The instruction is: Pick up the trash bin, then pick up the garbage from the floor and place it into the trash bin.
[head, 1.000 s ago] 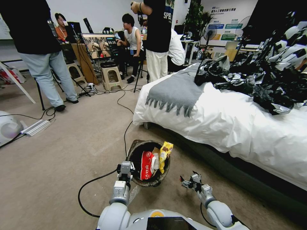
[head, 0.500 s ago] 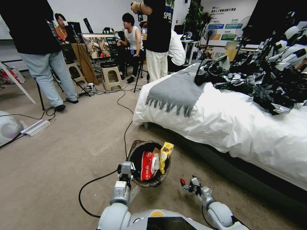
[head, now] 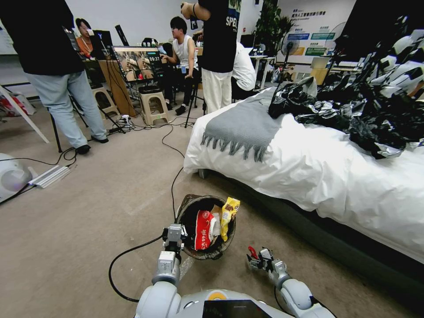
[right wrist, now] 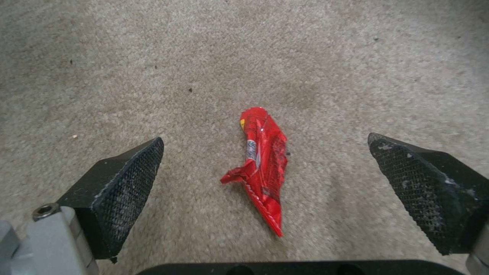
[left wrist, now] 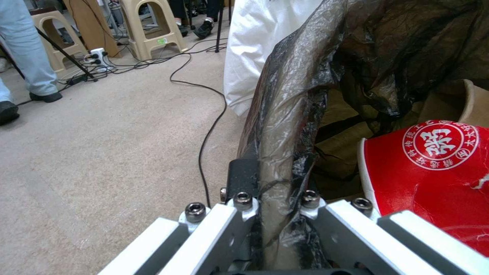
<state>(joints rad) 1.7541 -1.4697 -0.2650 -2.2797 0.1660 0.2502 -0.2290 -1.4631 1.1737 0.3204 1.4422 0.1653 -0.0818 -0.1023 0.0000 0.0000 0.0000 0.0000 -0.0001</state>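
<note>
Down on the carpet just right of the trash bin [head: 207, 227], a crumpled red wrapper [right wrist: 262, 168] lies directly under the right gripper [right wrist: 265, 183], centred between its widely spread fingers [right wrist: 127, 183]. Its long axis runs crosswise to the line between the pads, so closing should pinch its narrow width. The right arm is plainly the nearer one; the left gripper [left wrist: 275, 206] is pinching the bin's bag-lined rim, holding it alongside.
</note>
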